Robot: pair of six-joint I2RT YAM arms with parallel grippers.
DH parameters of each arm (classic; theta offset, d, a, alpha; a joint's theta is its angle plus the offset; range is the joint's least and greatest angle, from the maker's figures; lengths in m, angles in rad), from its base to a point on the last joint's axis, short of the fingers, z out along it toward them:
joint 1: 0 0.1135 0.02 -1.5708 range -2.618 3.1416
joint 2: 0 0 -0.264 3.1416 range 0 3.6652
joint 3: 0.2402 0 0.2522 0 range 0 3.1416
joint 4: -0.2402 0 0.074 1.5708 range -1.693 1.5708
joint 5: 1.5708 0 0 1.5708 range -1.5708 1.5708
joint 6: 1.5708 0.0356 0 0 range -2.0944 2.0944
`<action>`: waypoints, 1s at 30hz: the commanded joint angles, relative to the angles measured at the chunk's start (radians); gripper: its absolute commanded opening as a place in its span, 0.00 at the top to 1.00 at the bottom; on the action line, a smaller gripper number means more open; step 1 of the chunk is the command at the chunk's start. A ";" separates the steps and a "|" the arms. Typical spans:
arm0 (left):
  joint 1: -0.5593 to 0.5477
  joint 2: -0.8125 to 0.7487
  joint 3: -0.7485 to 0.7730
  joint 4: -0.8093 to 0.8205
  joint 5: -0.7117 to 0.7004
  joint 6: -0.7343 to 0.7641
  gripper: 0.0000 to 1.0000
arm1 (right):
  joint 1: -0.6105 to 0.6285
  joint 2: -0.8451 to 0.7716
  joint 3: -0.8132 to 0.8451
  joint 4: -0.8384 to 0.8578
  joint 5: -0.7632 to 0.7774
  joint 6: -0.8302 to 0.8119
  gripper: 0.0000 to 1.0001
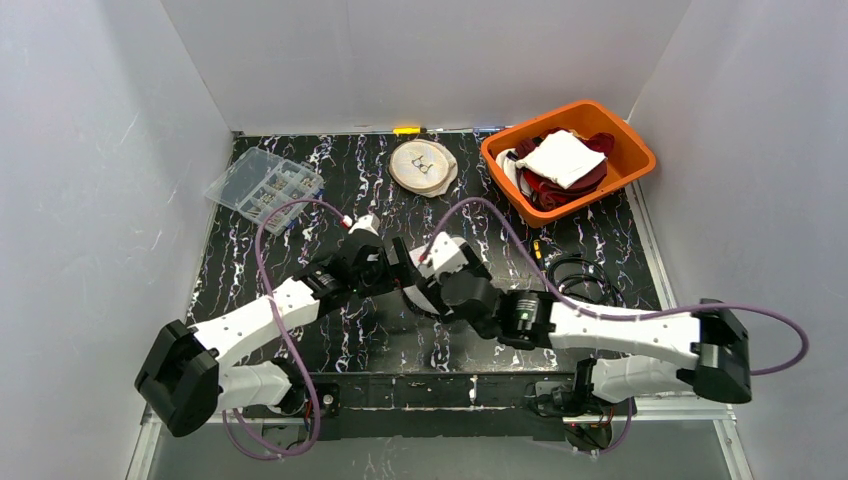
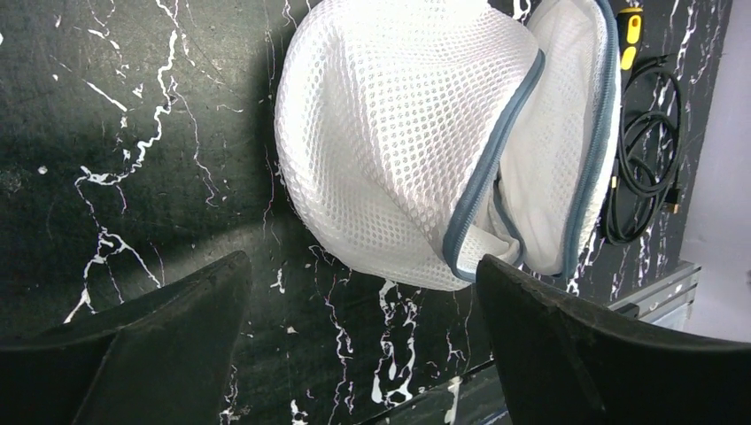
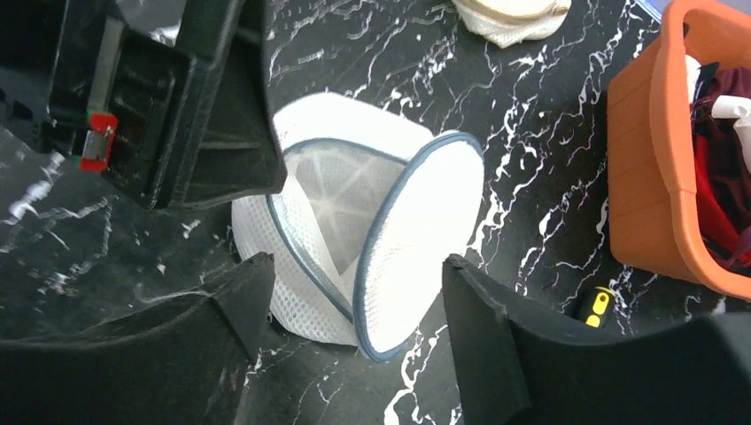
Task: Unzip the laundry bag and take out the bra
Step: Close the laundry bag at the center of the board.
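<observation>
Hover with left gripper (image 2: 361,266) and right gripper (image 3: 359,266) spread and empty over the unzipped mesh laundry bag (image 2: 390,133), mid-surface (image 2: 133,106). Seems emptied, an embroidery hoop (image 1: 422,165) lying far-centre; withdraw straight up, avoiding snagging the mesh.

White arm shells (image 1: 250,325), black joints (image 1: 180,375), purple cables (image 1: 259,250) (one each), black pincer fingers (image 2: 159,354)

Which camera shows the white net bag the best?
The left wrist camera: the net bag is big and close, so its mesh and grey zipper edge, standing open, are plain. The right wrist camera shows its open mouth, smaller and partly covered. In the top camera it is almost wholly hidden.
</observation>
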 commanded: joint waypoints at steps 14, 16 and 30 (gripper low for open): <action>-0.044 -0.051 0.239 -0.099 0.124 0.148 0.04 | -0.311 -0.272 -0.160 -0.112 -0.034 0.566 0.15; -0.071 0.006 0.290 -0.115 0.127 0.174 0.07 | -0.330 -0.304 -0.182 -0.119 -0.025 0.601 0.15; -0.083 0.346 0.431 -0.115 0.266 0.212 0.28 | -0.359 -0.433 -0.215 -0.158 -0.011 0.625 0.16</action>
